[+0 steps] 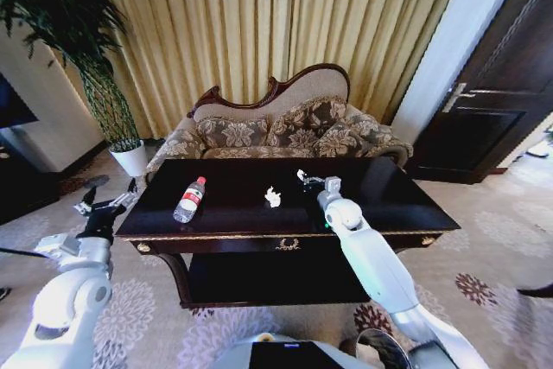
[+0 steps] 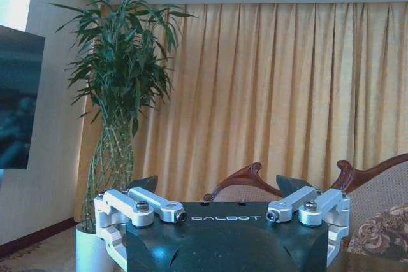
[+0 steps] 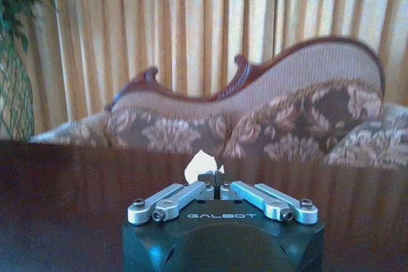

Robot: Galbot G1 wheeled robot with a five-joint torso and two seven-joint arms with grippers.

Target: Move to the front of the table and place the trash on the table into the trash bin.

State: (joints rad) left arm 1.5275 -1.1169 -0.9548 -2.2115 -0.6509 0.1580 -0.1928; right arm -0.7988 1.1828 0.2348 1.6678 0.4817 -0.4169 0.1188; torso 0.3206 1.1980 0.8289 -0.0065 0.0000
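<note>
A Galbot robot faces a dark glossy table (image 1: 397,205) with gold trim, on which lie one clear plastic bottle (image 1: 189,200) with a red cap, on its side toward the robot's left, and one white crumpled scrap (image 1: 273,197) near the middle. The right gripper (image 1: 302,177) reaches over the tabletop beyond that scrap; in the right wrist view its fingers (image 3: 210,178) are pinched together on a second white scrap (image 3: 200,164), held just above the wood. The left gripper (image 1: 111,202) hangs off the table's left end, well above its top, fingers spread wide with nothing between them. One patterned sofa (image 1: 285,131) stands behind the table against gold curtains (image 1: 259,23), and one potted plant (image 1: 95,84) stands to the left.
</note>
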